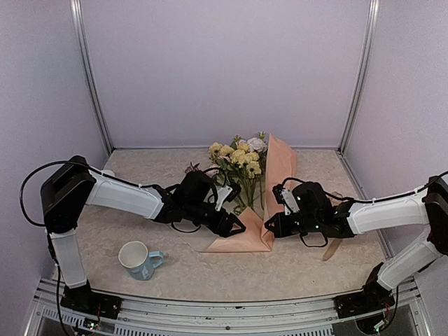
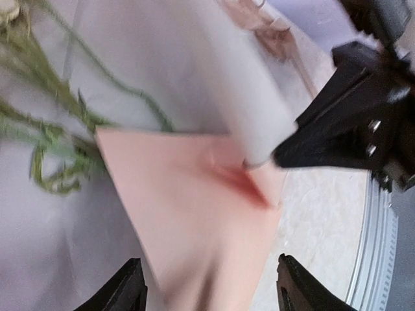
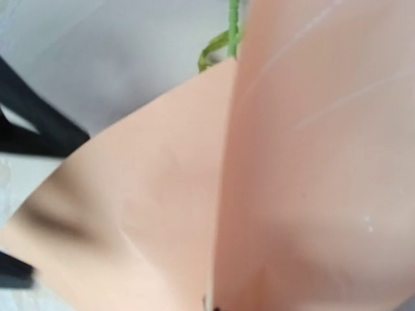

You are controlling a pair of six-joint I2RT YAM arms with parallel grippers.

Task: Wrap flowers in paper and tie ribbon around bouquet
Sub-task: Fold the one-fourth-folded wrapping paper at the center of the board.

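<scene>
At mid-table, the flowers [image 1: 238, 155], blooms toward the back wall, stems running down onto the paper [image 1: 246, 240]; laid so, presumably, to let the sheet fold over the stems into a cone; right-hand side of the sheet already raised beside the blooms, lower part folded across to a point near the arms.

Pinched at that lower fold by the right gripper [image 1: 270, 227], clenched on a crease of paper as seen from the left wrist; probably to keep the fold from springing back. Just opposite, the left gripper [image 1: 235, 225], fingers [image 2: 123, 291] spread wide above the peach flap, grasping nothing; perhaps ready to take a fresh hold.

Off to the right, under the right arm, a tan strip on the table [image 1: 308, 269], probably the ribbon [image 1: 330, 250], untouched and mostly covered; a mug [image 1: 140, 260] well apart at the left.

Hard to read: both wrist views blurred; right wrist view filled with paper, own fingertips out of sight; stem ends hidden under the fold; impossible to tell how far round the wrap goes.
</scene>
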